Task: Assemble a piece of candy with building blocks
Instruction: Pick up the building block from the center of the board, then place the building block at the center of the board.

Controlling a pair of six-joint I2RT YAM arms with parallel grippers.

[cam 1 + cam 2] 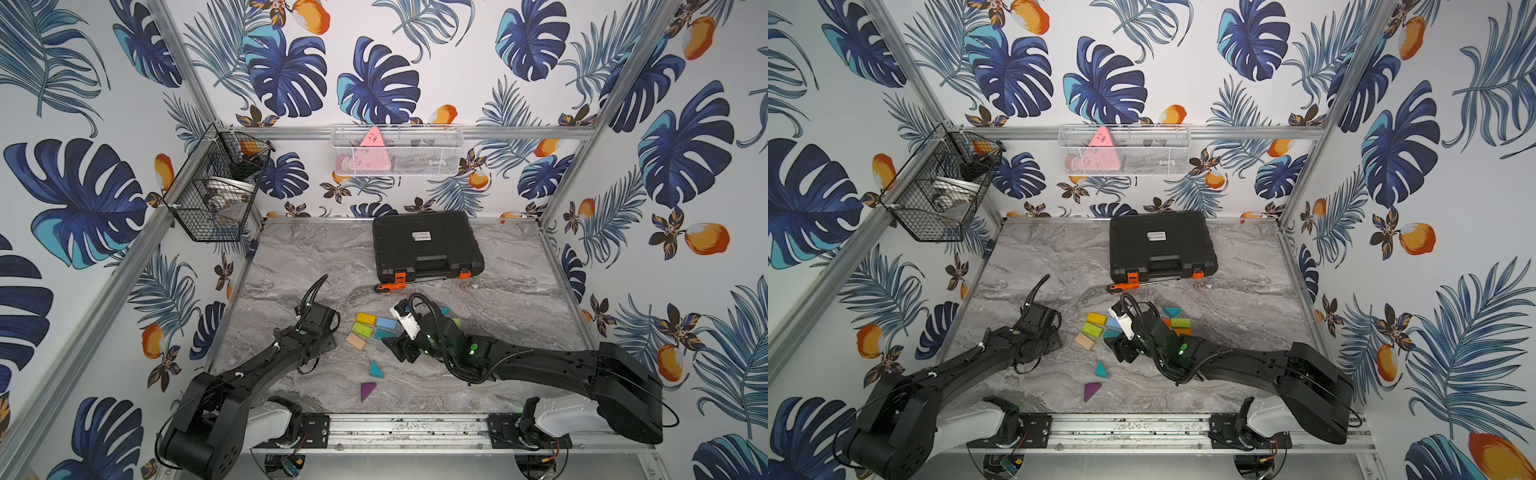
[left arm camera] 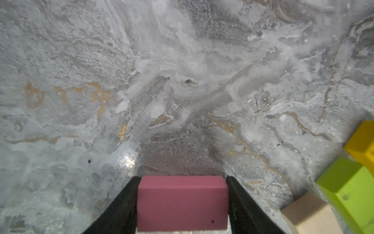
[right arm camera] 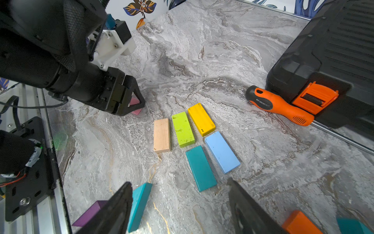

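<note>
Your left tool [image 2: 183, 178] has its two fingers pressed on both sides of the pink block [image 2: 182, 202], which seems to rest on the table [image 2: 182, 60]. Your right tool [image 3: 179, 182] hangs near the teal block [image 3: 200, 168], fingers apart and empty. The group of blocks lies to the right of the pink block, the wood block [image 2: 311, 214] nearest, so I judge the left arm should carry it there, long axis parallel to the others. I count six rectangles: pink, wood, teal, the lime block [image 3: 183, 129], the yellow block [image 3: 201, 119] and the light blue block [image 3: 221, 152]. There are three triangles: a teal triangle [image 1: 1100, 369], a second teal triangle [image 1: 1171, 311] and a purple triangle [image 1: 1091, 390]. Behind the right arm are a green block [image 1: 1180, 322] and orange pieces [image 1: 1181, 331], whose number I cannot tell.
</note>
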